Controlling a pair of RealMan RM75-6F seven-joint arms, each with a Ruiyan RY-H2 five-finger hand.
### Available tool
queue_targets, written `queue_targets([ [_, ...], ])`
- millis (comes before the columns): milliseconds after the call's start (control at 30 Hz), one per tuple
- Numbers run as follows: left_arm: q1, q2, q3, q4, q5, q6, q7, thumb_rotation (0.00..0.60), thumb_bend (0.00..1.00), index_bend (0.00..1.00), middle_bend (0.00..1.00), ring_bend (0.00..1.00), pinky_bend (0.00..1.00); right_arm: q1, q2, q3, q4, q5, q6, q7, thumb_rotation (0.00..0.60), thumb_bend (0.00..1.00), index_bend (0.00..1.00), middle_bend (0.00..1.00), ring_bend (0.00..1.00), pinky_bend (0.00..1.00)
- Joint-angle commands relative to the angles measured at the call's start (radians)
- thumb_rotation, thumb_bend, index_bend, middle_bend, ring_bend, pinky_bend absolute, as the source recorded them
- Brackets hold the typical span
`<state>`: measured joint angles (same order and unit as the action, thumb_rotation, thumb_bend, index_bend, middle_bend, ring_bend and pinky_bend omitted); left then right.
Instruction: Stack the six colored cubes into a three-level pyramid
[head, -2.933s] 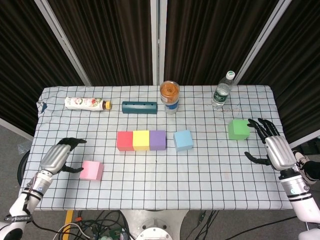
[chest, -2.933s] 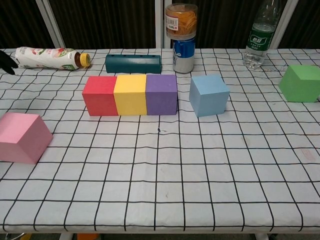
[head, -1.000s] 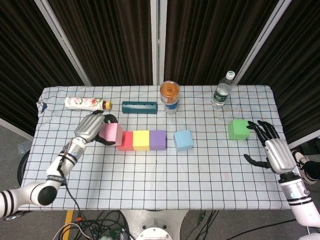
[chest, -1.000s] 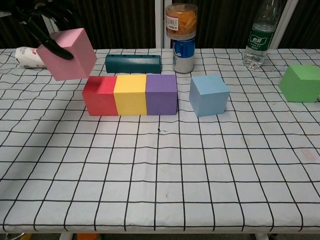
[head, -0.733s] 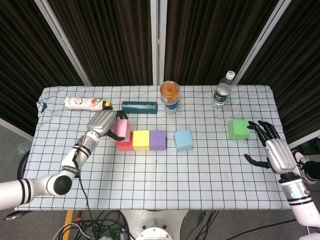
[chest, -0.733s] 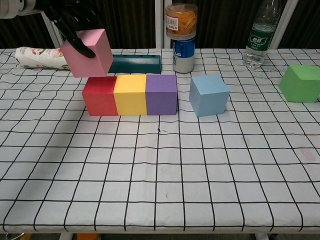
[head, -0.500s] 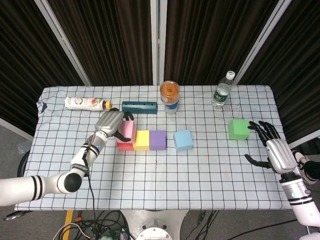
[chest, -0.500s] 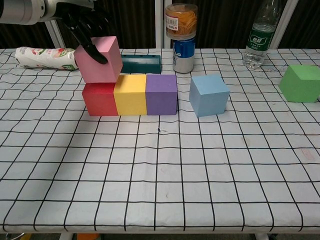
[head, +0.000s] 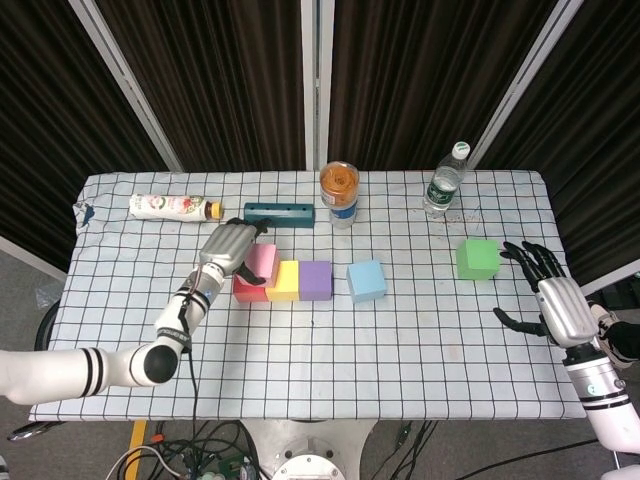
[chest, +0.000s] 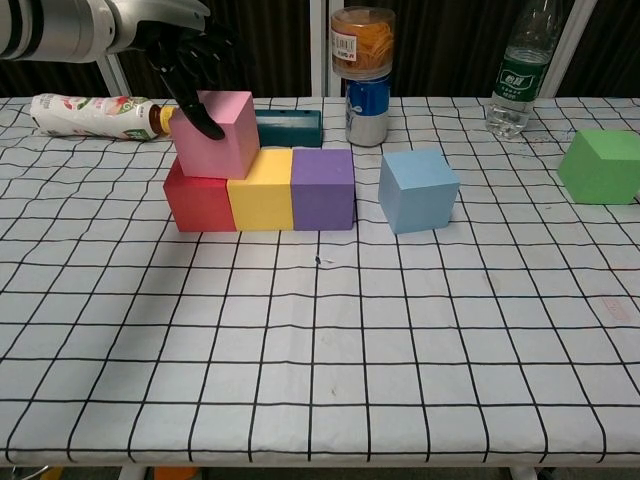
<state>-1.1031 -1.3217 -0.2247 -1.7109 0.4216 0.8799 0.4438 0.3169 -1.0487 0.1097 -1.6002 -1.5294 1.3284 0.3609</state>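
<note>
pink cube (chest: 218, 134) atop red cube (chest: 198, 200)/yellow cube (chest: 260, 190) seam; left hand (chest: 185, 48) fingers gripping it | right hand (head: 553, 300) fingers spread, holding nothing

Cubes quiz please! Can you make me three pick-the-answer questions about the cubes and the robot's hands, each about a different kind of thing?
1. Where is the pink cube?
A on the red and yellow cubes
B beside the green cube
C on the bare cloth

2. How many cubes form the bottom row?
A two
B three
C five

3. What is the right hand doing?
A holding the bottle
B open, holding nothing
C pressing the blue cube

Answers: A, it sits atop the red cube and yellow cube, with the left hand holding it; B, red, yellow and purple cube touch; B, its fingers are spread.
</note>
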Motion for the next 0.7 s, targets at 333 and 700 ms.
queue_targets([
  [333,0.022,0.07,0.05,-0.006,0.14,-0.094,-0.03,0.6,0.0,0.12,0.15,0.12,0.13,-0.002,0.0,0.0,0.002,-0.004,0.004,0.007,0.6,0.18,0.0,0.19,0.01,0.0],
  [700,0.041,0.024,0.056,0.065,0.23,-0.092,-0.093,0.6,0.0,0.21,0.24,0.12,0.12,-0.007,0.001,0.0,-0.006,0.004,0.004,-0.004,0.6,0.18,0.0,0.19,0.01,0.0],
])
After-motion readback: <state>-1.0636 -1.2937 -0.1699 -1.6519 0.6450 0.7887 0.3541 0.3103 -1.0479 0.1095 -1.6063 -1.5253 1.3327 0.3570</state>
